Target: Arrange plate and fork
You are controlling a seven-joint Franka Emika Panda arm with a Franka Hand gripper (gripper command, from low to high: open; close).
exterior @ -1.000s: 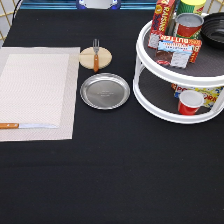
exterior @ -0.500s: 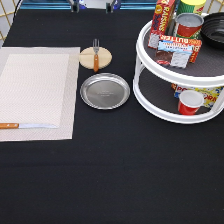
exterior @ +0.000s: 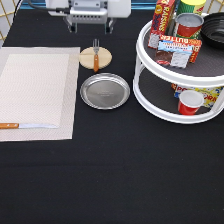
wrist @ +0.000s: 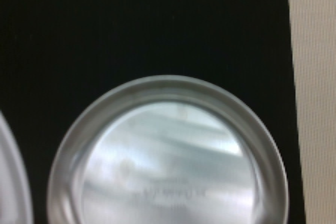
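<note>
A white robot gripper (exterior: 90,25) has come into sight at the far edge of the table, where half a second earlier only dark shapes showed at the exterior view's top; its two short dark fingers hang apart with nothing between them, so it is open and empty. It sits above and beyond a round tan wooden coaster (exterior: 102,59), on which lies the small fork with silver tines and a brown-orange wooden handle (exterior: 95,53). Just nearer than the coaster, on the black cloth, rests the round shiny silver metal plate with a raised rim (exterior: 105,91), which also fills the wrist view (wrist: 169,160). To its left lies a pale woven placemat (exterior: 35,90) with a wooden-handled knife (exterior: 27,125) along its near edge. Neither plate nor fork has shifted, so the arranging looks barely begun, with the arm only just arriving over the fork.
</note>
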